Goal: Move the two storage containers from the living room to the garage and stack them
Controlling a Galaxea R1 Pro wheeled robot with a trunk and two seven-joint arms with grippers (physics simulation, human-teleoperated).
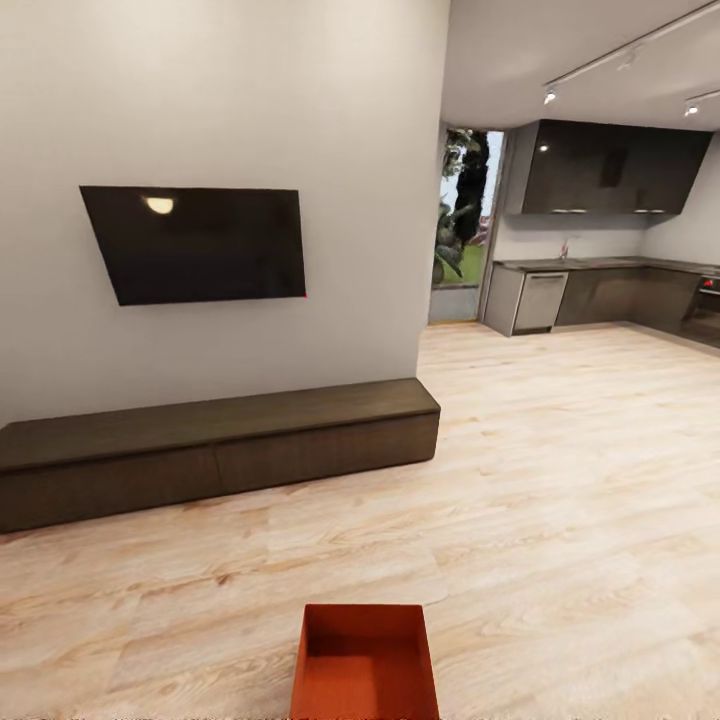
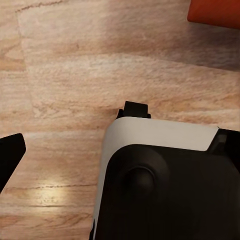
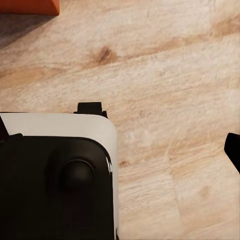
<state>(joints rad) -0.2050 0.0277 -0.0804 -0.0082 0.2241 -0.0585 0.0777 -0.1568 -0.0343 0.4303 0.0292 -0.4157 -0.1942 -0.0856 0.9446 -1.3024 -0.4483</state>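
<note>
— Where is the bin?

— One orange-red, open-topped rectangular storage container [image 1: 365, 662] sits on the light wood-plank floor [image 1: 560, 480] of the living room, at the near edge of the head view, well apart from the long low dark-brown cabinet [image 1: 215, 445]. Above that cabinet a big black TV screen [image 1: 195, 243] hangs on the white wall [image 1: 250, 100]. Off to the right is a dark kitchen counter [image 1: 600, 265].

— And the claws?

— In each wrist view a corner of orange-red, probably that same container [image 2: 215, 12] [image 3: 27, 6], lies on the planks beyond the robot's white-and-black base [image 2: 160, 185]. Two dark fingertips show by the left wrist, another [image 3: 233, 149] two by the right; each claw is wide apart.
</note>
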